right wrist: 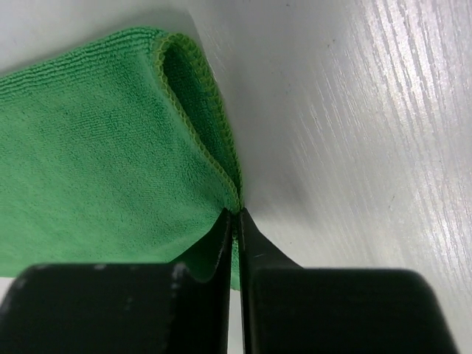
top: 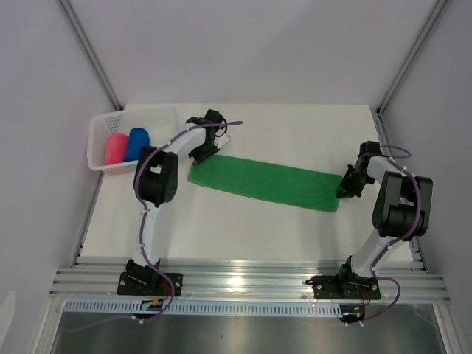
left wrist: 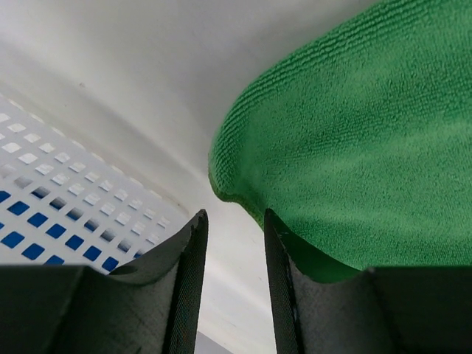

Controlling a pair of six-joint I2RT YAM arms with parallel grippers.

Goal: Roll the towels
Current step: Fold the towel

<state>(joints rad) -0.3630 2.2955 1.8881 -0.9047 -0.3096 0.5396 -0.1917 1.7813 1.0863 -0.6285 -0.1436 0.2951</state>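
The overhead view shows the bright green fabric towel (top: 262, 183) lying as a long flat strip on the white desk (top: 295, 133), and the pink rolled towel (top: 115, 148) and blue rolled towel (top: 137, 142) in the white plastic mesh basket (top: 147, 112). The right wrist view shows the right end effector (right wrist: 234, 215) clenched on the strip's stitched, doubled edge. The left wrist view shows the left end effector (left wrist: 234, 221) released beside the opposite corner.

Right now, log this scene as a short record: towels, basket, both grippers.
flat towel: bright green microfibre cloth, a folded long strip on the white table
rolled towels: pink-red roll and royal blue roll, side by side in the white plastic mesh basket
left gripper: open at the strip's left end, gripping nothing
right gripper: shut on the strip's right-end edge
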